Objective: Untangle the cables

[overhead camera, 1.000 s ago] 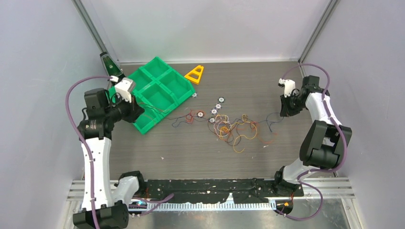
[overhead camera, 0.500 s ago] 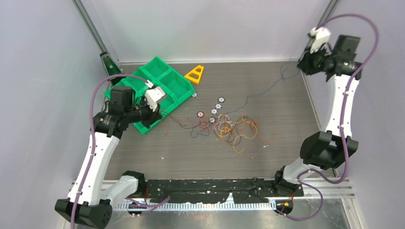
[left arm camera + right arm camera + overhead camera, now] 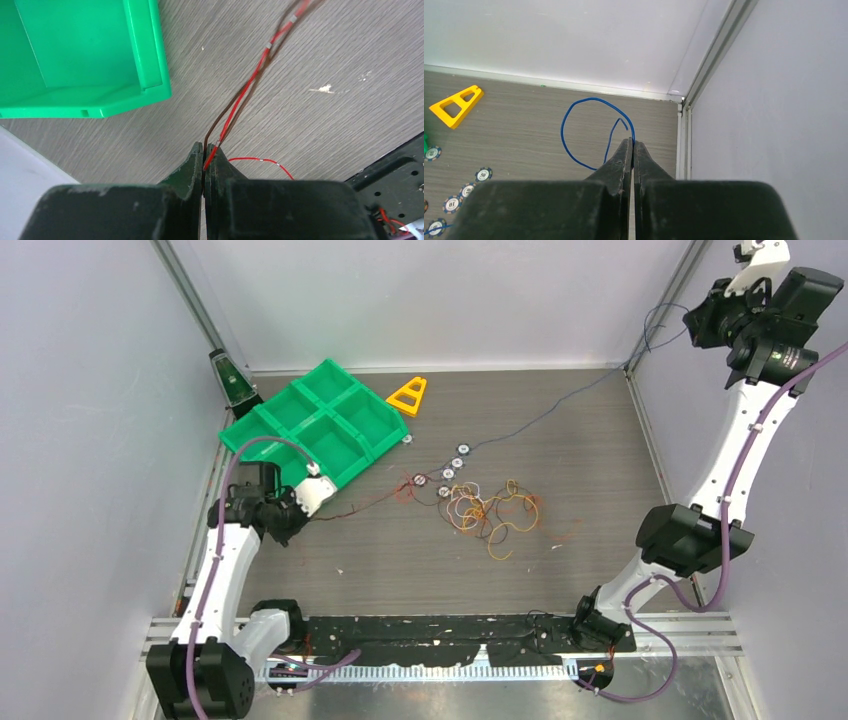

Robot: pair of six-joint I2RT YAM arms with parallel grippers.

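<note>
The cables (image 3: 490,510) lie as a loose orange, yellow and red tangle mid-table. My left gripper (image 3: 296,523), low at the left just in front of the green tray, is shut on a red cable (image 3: 250,82) and a dark brown cable (image 3: 225,112) that run taut toward the tangle; the wrist view shows both pinched at the tips (image 3: 205,148). My right gripper (image 3: 698,318) is raised high in the far right corner, shut on a blue cable (image 3: 560,405) that stretches down to the tangle. Its free end curls in a loop (image 3: 594,99) before the tips (image 3: 632,142).
A green compartment tray (image 3: 262,410) sits at the back left, its corner (image 3: 145,50) close to my left gripper. A yellow triangle (image 3: 408,395) lies to the right of it. Several small ringed discs (image 3: 448,472) lie by the tangle. A black strip (image 3: 450,630) runs along the near edge.
My right arm has swung up and back into the far right corner, drawing the blue cable out long. My left arm has dropped toward the near left, pulling the red and brown cables straight.
</note>
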